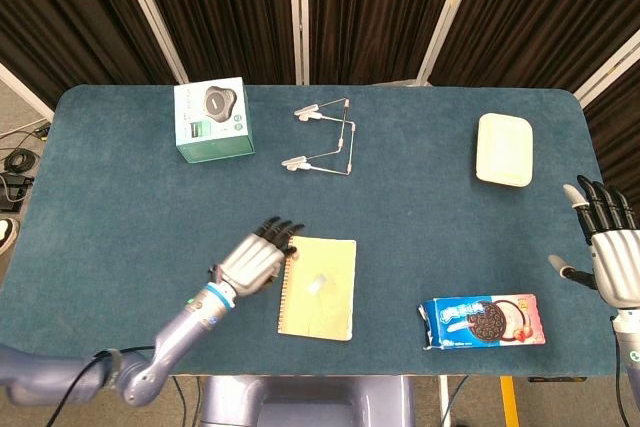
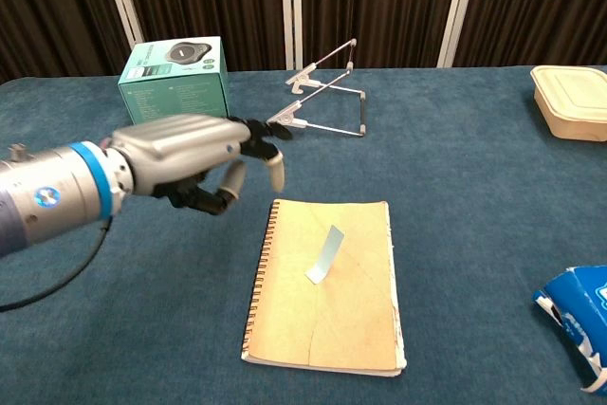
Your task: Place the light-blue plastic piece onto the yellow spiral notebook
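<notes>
The yellow spiral notebook (image 1: pixel 318 288) (image 2: pixel 327 284) lies flat near the table's front edge. On its cover rests the light-blue plastic piece (image 1: pixel 320 283) (image 2: pixel 325 254), a thin strip with nothing touching it. My left hand (image 1: pixel 254 259) (image 2: pixel 194 158) hovers just left of the notebook, above the cloth, fingers loosely spread and empty. My right hand (image 1: pixel 607 250) is at the far right edge of the head view, fingers spread, holding nothing.
A green box (image 1: pixel 211 119) (image 2: pixel 176 82) stands at the back left, a folding wire stand (image 1: pixel 327 137) (image 2: pixel 321 90) behind the notebook. A cream lidded container (image 1: pixel 504 149) (image 2: pixel 572 102) sits at the back right. A blue cookie pack (image 1: pixel 481 320) (image 2: pixel 577 321) lies front right.
</notes>
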